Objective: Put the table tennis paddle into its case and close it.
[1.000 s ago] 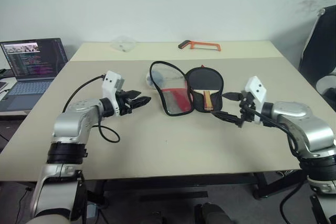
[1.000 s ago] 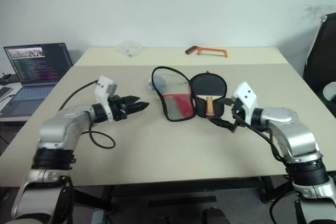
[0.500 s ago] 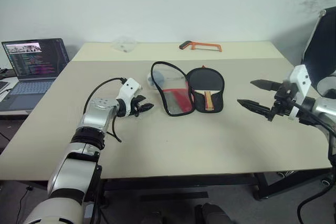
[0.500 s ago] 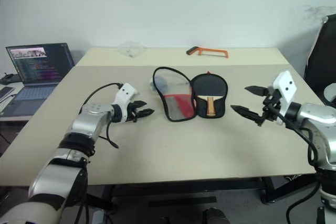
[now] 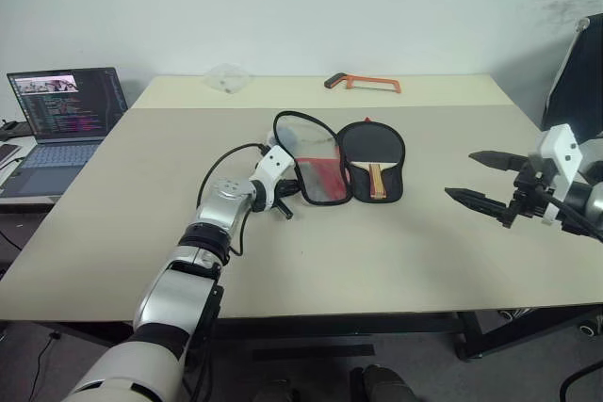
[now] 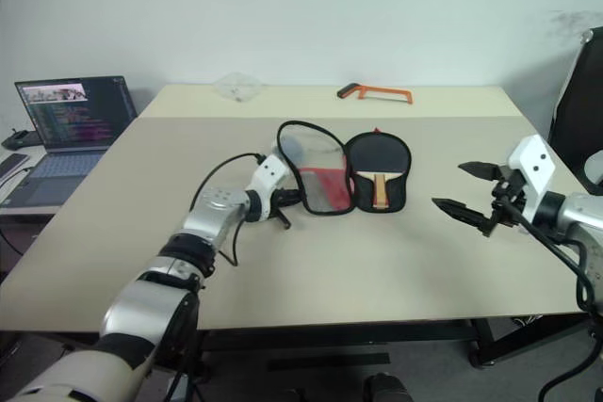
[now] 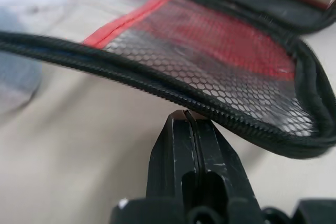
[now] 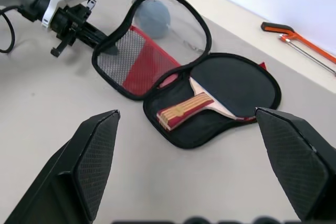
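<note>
Moved: left end effector [image 7: 185,124] reached case [image 5: 316,159] flap edge, fingers together.
Right end effector [image 5: 488,179]: apart, beside case.
Paddle [image 8: 210,96]: inside open case.

Case [image 5: 325,162] lies opened flat mid-table [image 5: 377,251], paddle [image 5: 373,152] inside its right half, handle toward the near edge. Left gripper [image 5: 290,193] sits right at the left flap's near rim, fingers together against the zip edge. Right gripper [image 5: 482,179] hovers well to the right of the case, fingers spread wide. Saw [image 5: 363,83] lies beyond the case, laptop [image 5: 58,124] far left of the left gripper.
</note>
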Controlling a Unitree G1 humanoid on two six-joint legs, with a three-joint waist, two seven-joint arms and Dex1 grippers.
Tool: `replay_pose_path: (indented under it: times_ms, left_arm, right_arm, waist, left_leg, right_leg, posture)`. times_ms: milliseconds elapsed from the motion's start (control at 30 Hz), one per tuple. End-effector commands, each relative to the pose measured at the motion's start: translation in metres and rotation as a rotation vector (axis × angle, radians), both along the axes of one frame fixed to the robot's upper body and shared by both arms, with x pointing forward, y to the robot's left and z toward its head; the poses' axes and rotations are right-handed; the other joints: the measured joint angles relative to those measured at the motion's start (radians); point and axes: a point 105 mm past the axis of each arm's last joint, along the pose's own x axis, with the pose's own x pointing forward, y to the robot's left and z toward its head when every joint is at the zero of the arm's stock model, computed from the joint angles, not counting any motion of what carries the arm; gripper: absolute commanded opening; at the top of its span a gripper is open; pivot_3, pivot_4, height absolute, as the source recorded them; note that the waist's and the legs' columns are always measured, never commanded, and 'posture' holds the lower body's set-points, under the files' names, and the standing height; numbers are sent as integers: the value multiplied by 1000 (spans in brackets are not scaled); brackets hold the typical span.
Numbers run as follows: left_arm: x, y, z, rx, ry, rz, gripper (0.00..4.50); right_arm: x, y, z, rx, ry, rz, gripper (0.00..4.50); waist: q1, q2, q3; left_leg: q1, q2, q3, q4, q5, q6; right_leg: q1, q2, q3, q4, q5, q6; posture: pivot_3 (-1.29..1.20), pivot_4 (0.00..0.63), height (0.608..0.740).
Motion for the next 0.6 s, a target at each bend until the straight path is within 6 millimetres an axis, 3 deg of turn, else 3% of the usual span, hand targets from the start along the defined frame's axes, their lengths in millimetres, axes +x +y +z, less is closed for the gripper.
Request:
replay_pose_path:
  times_ms: [33,133,267,367,467,600]
  left_arm:
    - [6,-36,40,-107,-187,-33,11]
    - [-3,-85,56,-222,-273,-83,11]
    - [-30,-142,45,-269,-258,-217,11]
    - [-41,-171,41,-303,-252,-225,11]
    - [-52,-189,23,-207,-247,-264,11]
    - [-43,-170,27,-215,-241,-213,11]
  right_arm:
    - [-7,-8,24,-31,-95,-2,4500]
    - [-7,-13,34,-17,-129,-26,4500]
    - [-11,-14,41,-3,-149,-36,4500]
    - [-15,-16,42,9,-155,-50,4500]
    - [-19,-15,42,11,-155,-61,4500]
    - [-25,-17,38,37,-116,-82,4500]
  waist:
    - [1,0,0]
    - [14,0,0]
    - [20,-1,0]
    - [19,-1,0]
    - [12,-1,1]
    - [11,-1,1]
  left_leg:
    - [0,0,0,0,0,0]
    - [0,0,0,0,0,0]
    - [-1,-1,0,0,0,0]
    - [-1,-1,1,0,0,0]
    - [0,1,2,0,0,0]
    - [2,0,2,0,0,0]
  right_leg:
    - [0,0,0,0,0,0]
    - [0,0,0,0,0,1]
    - [1,0,0,-2,0,1]
    - [1,0,2,-2,0,2]
    - [1,1,3,-2,0,2]
    - [2,2,2,0,0,2]
  posture:
    - [0,150,740]
    - [0,150,740]
    - [0,150,740]
    - [0,150,740]
    - [0,150,740]
    - [0,150,740]
